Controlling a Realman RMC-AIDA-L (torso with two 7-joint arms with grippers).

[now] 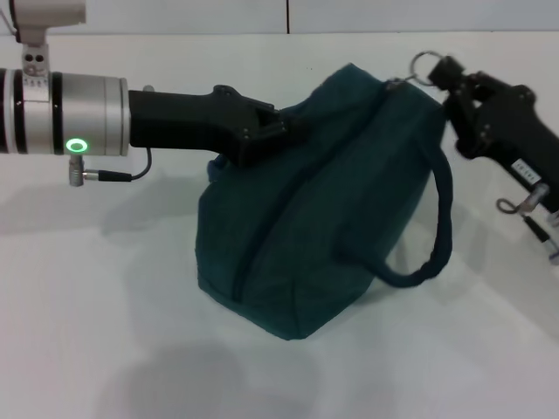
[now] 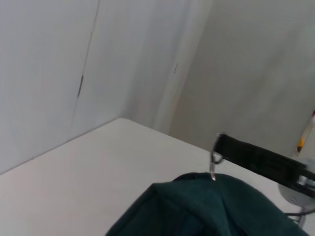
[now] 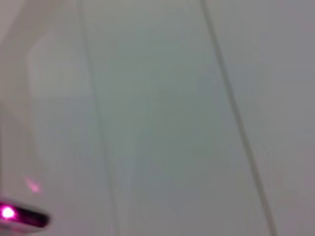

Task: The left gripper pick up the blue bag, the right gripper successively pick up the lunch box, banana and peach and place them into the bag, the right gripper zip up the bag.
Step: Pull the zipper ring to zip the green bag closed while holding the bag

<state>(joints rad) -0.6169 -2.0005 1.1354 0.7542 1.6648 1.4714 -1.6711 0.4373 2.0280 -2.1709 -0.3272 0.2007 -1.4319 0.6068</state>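
Note:
The blue bag [image 1: 323, 209] stands on the white table, its top pulled closed and one rope handle [image 1: 439, 218] hanging down its right side. My left gripper [image 1: 281, 131] reaches in from the left and is shut on the fabric at the bag's upper left edge. My right gripper [image 1: 444, 73] sits at the bag's upper right corner, shut on the metal zip pull [image 1: 423, 63]. The left wrist view shows the bag's top [image 2: 206, 211], the zip pull [image 2: 214, 160] and the right gripper [image 2: 234, 147] behind it. The lunch box, banana and peach are out of view.
White table [image 1: 105, 332] spreads around the bag, with a pale wall [image 1: 262, 13] close behind its far edge. A thin cable [image 1: 122, 175] loops under my left wrist. The right wrist view shows only a blank pale surface and a pink glow [image 3: 10, 214].

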